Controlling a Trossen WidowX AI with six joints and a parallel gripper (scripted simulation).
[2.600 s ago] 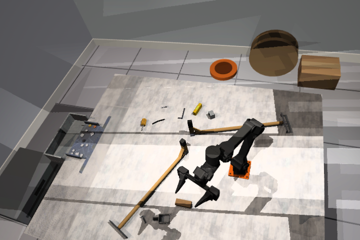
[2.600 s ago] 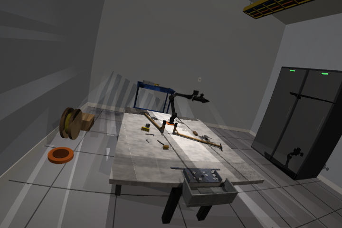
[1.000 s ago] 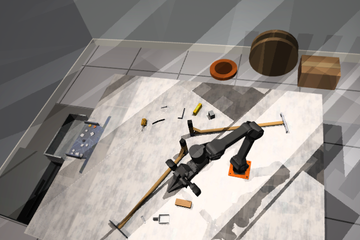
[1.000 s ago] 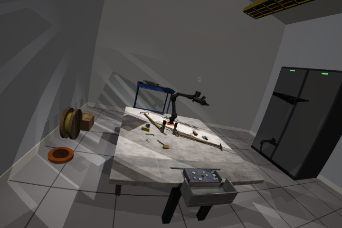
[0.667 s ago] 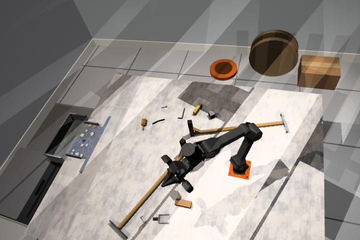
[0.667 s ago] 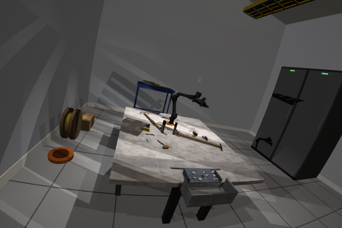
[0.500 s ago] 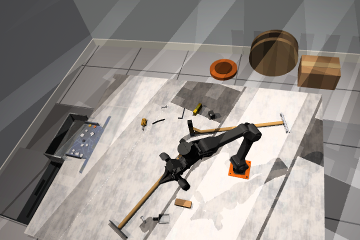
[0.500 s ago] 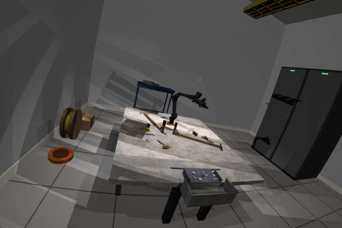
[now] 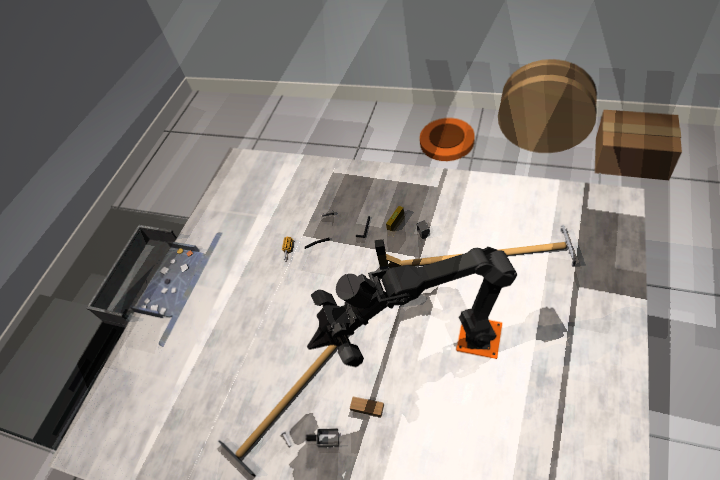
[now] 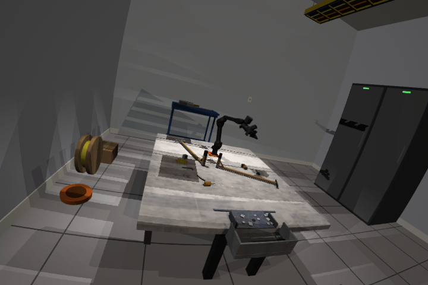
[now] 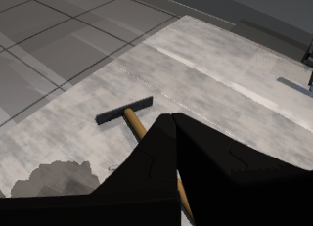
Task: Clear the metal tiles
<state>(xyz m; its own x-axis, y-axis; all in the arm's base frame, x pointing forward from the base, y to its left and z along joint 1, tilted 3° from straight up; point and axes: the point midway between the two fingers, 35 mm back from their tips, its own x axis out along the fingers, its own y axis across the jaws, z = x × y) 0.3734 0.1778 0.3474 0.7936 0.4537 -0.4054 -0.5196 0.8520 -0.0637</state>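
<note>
Wrist view: the claw [image 9: 314,343] [image 10: 255,136] [image 11: 170,123] is pressed together, gripping nothing, above the long scraper [image 9: 286,399] [image 10: 248,173] [image 11: 135,122] on the counter [image 9: 202,396] [image 10: 174,215] [image 11: 220,104]; descending unopened could knock its handle toward the counter's near edge.

Matt black plastic-looking pincer [image 9: 315,343] [image 10: 256,136] [image 11: 170,123] — smooth wooden scraper handles [image 9: 287,400] [image 10: 248,174] [image 11: 134,123] — dull grey metal-looking box [image 9: 105,314] [image 10: 261,247].
</note>
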